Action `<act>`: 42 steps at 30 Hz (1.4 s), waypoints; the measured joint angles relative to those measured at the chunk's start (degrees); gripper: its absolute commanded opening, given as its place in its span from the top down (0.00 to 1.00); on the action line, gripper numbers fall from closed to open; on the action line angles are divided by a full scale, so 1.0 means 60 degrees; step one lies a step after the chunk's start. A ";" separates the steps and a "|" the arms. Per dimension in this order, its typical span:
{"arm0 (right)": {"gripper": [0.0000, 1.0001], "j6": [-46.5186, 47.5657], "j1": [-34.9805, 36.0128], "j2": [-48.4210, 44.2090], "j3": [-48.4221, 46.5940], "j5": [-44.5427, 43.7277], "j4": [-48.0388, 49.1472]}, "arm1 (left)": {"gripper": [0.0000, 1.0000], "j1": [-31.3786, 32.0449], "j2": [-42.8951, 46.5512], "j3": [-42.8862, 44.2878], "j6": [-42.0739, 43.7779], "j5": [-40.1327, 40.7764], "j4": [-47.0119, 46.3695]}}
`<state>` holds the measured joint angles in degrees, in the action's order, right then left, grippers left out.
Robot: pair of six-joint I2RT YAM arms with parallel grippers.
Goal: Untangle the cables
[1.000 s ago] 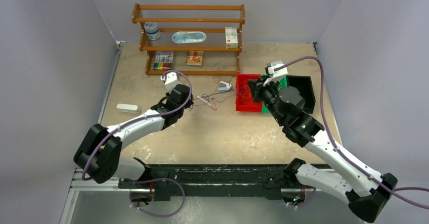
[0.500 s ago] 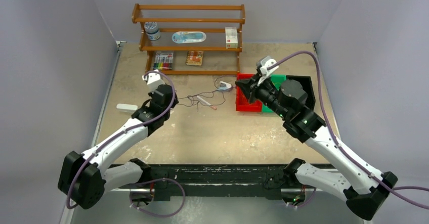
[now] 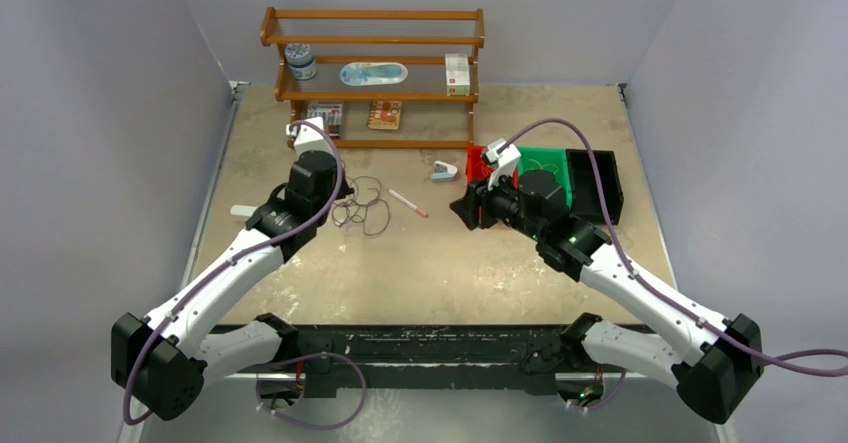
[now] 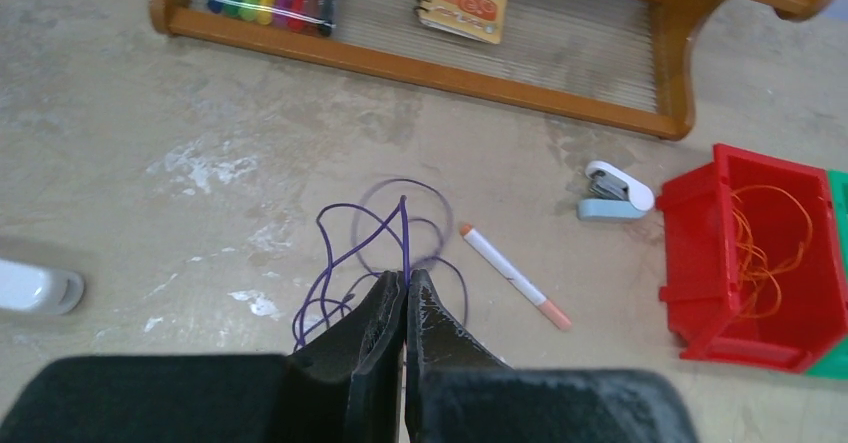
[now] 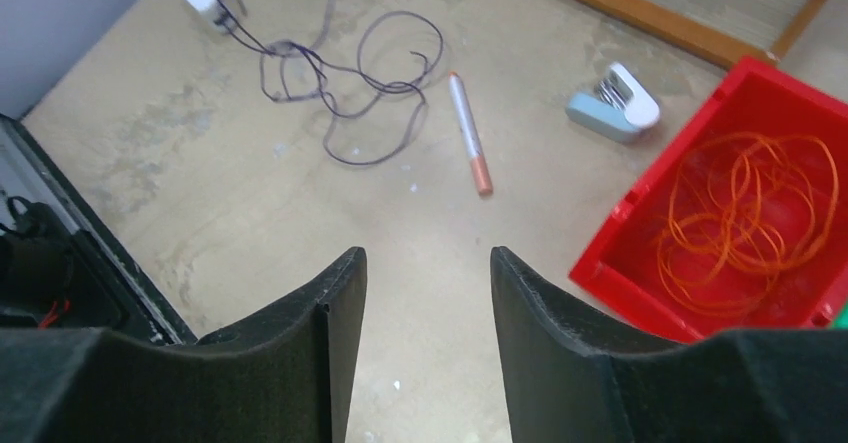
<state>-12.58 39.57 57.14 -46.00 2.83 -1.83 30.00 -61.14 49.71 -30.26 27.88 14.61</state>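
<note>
A dark purple cable [image 4: 375, 233] lies in loose loops on the table, seen from above as thin dark loops [image 3: 362, 209]. My left gripper [image 4: 405, 281] is shut on one strand of it, just left of the loops in the top view [image 3: 335, 201]. An orange cable [image 5: 750, 208] sits coiled inside the red bin [image 5: 640, 253], apart from the purple one. My right gripper [image 5: 425, 258] stands open over bare table, left of the red bin [image 3: 478, 163], holding nothing. In the right wrist view the purple cable [image 5: 340, 73] lies well ahead of the fingers.
A white pen with a red tip [image 3: 408, 203] lies between the arms, a small stapler [image 3: 444, 171] beyond it. Green [image 3: 548, 161] and black [image 3: 596, 178] bins stand right of the red one. A wooden shelf [image 3: 372, 83] is at the back, a white object [image 4: 35, 288] at the left.
My left arm has drawn the purple cable leftward, clear of the red bin; it now lies slack. My right gripper has opened and moved left off the bin, leaving the orange cable inside.
</note>
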 measured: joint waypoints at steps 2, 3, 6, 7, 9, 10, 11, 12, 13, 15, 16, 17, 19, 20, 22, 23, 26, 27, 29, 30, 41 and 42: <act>0.44 0.0036 -0.0022 0.0138 0.0058 0.0237 0.0528 | 1.00 0.0000 0.0000 0.0087 0.0160 -0.0368 -0.0015; 0.43 0.0080 -0.0022 0.0273 0.0062 0.0379 0.0863 | 1.00 0.0000 0.0000 0.0124 0.0204 -0.0506 -0.0018; 0.38 0.0328 -0.0025 0.0925 0.0109 0.0867 0.2175 | 1.00 0.0000 0.0000 0.0280 0.0342 -0.0947 0.0015; 0.37 0.0404 -0.0025 0.1147 0.0142 0.1005 0.2539 | 1.00 0.0000 0.0000 0.0339 0.0397 -0.1078 0.0022; 0.35 0.0616 -0.0025 0.1734 0.0259 0.1344 0.3526 | 1.00 0.0000 -0.0007 0.0561 0.0448 -0.1435 0.0087; 0.34 0.0707 -0.0025 0.2055 0.0288 0.1541 0.3985 | 1.00 0.0000 -0.0018 0.0714 0.0481 -0.1632 0.0131; 0.33 0.0780 -0.0025 0.2310 0.0302 0.1727 0.4382 | 1.00 0.0004 -0.0040 0.0874 0.0492 -0.1803 0.0168; 0.31 0.0856 -0.0025 0.2637 0.0313 0.1956 0.4932 | 1.00 0.0000 -0.0076 0.1071 0.0495 -0.1996 0.0197; 0.27 0.0896 -0.0025 0.2867 0.0313 0.2087 0.5297 | 1.00 0.0000 -0.0124 0.1260 0.0506 -0.2175 0.0215; 0.23 0.1013 -0.0025 0.3377 0.0313 0.2524 0.6240 | 1.00 0.0000 -0.0226 0.1647 0.0510 -0.2543 0.0229; 0.22 0.1056 -0.0025 0.3595 0.0313 0.2743 0.6648 | 1.00 0.0004 -0.0262 0.1810 0.0506 -0.2699 0.0240; 0.22 0.1100 -0.0015 0.3763 0.0313 0.2892 0.6987 | 1.00 0.0004 -0.0295 0.1953 0.0503 -0.2852 0.0244; 0.20 0.1184 0.0033 0.4069 0.0302 0.3177 0.7624 | 1.00 0.0000 -0.0350 0.2175 0.0488 -0.3067 0.0299; 0.19 0.1213 0.0062 0.4186 0.0273 0.3271 0.7854 | 1.00 0.0000 -0.0372 0.2251 0.0481 -0.3147 0.0331; 0.17 0.1275 0.0160 0.4379 0.0124 0.3417 0.8164 | 1.00 0.0000 -0.0459 0.2441 0.0474 -0.3362 0.0466; 0.17 0.1297 0.0226 0.4503 -0.0029 0.3461 0.8287 | 1.00 0.0004 -0.0514 0.2517 0.0470 -0.3468 0.0510; 0.15 0.1402 0.0470 0.4849 -0.0514 0.3457 0.8663 | 1.00 0.0004 -0.0688 0.2728 0.0433 -0.3829 0.0659; 0.15 0.1435 0.0554 0.4947 -0.0652 0.3450 0.8768 | 1.00 0.0004 -0.0754 0.2805 0.0401 -0.3960 0.0721; 0.14 0.1501 0.0703 0.5166 -0.0918 0.3413 0.8958 | 1.00 0.0004 -0.0852 0.2951 0.0393 -0.4215 0.0809; 0.14 0.1523 0.0801 0.5308 -0.1045 0.3348 0.9103 | 1.00 0.0004 -0.0882 0.3024 0.0390 -0.4350 0.0867; 0.59 0.1406 0.1209 0.6852 -0.2317 0.2419 1.0076 | 1.00 0.0004 -0.0951 0.4091 0.0291 -0.5657 0.1453; 0.61 0.1348 0.1213 0.6892 -0.2331 0.2422 1.0109 | 1.00 0.0004 -0.0965 0.4273 0.0270 -0.5690 0.1534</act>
<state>-4.49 46.85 98.50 -59.99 17.37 58.83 30.02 -66.94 75.35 -28.64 -6.26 23.81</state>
